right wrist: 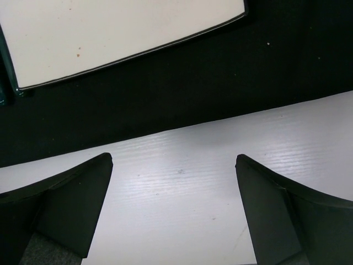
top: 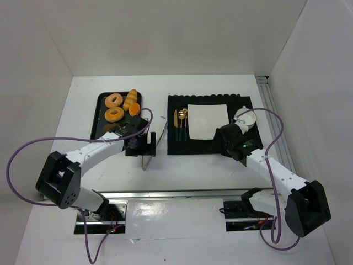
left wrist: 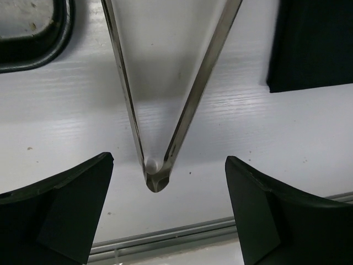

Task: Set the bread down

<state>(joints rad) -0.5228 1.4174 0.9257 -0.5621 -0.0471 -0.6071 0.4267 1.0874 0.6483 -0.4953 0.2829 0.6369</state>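
**Tongs lie under the open left tool**

The left tool [left wrist: 168, 160] is wide open and holds nothing. Metal tongs [left wrist: 156, 179] lie flat on the desk [left wrist: 66, 110] between its fingers, not touching them, maybe so it can squeeze them. The right tool [right wrist: 174, 157] is wide open and empty too, by the black mat [right wrist: 220, 83]. The bread [top: 110, 128] seems to sit low in the black tray [top: 101, 117], upper left, partly hidden. The white plate [top: 207, 117] looks ready for it. No words can be read.
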